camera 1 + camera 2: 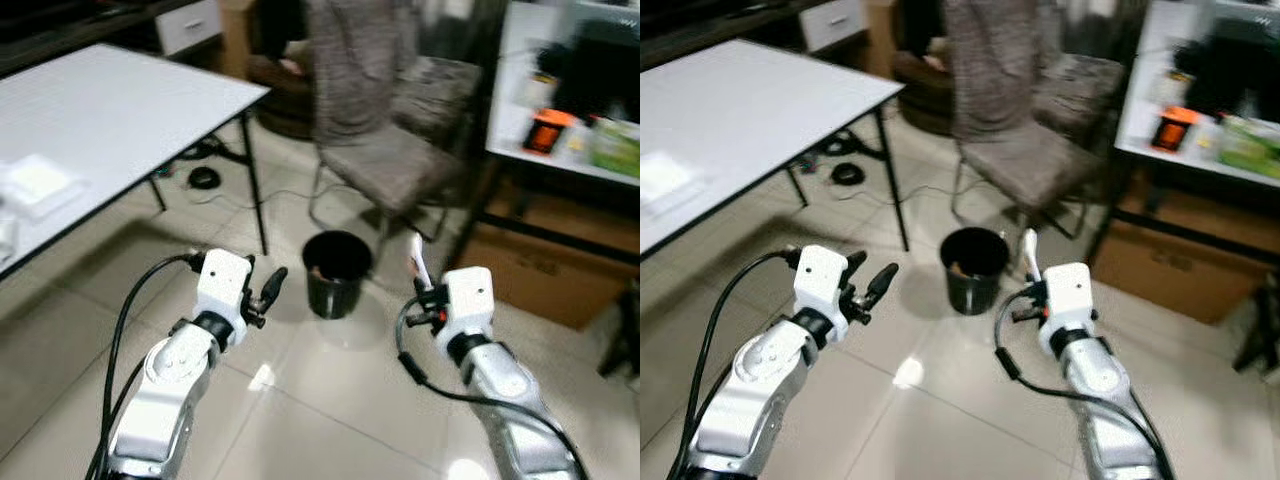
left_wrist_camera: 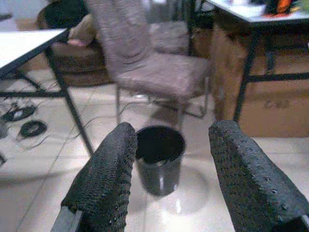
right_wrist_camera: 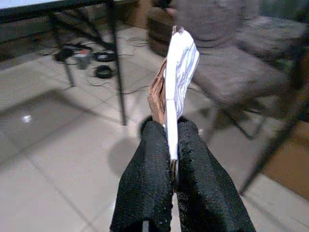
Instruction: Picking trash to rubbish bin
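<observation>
A small black rubbish bin (image 1: pixel 336 272) stands on the tiled floor in front of me, with something brownish inside. My right gripper (image 1: pixel 424 285) is shut on a flat white and brown piece of trash (image 3: pixel 176 82), which sticks up from its fingers (image 3: pixel 198 183); it hovers to the right of the bin and a little nearer to me. My left gripper (image 1: pixel 270 288) is open and holds nothing, raised to the left of the bin. In the left wrist view the bin (image 2: pixel 159 157) shows between the two spread fingers (image 2: pixel 104 181).
A white table (image 1: pixel 110 110) with black legs stands on my left, cables (image 1: pixel 203 178) on the floor under it. A grey padded chair (image 1: pixel 385 150) is right behind the bin. A shelf (image 1: pixel 560 110) and cardboard box (image 1: pixel 545 265) are at the right.
</observation>
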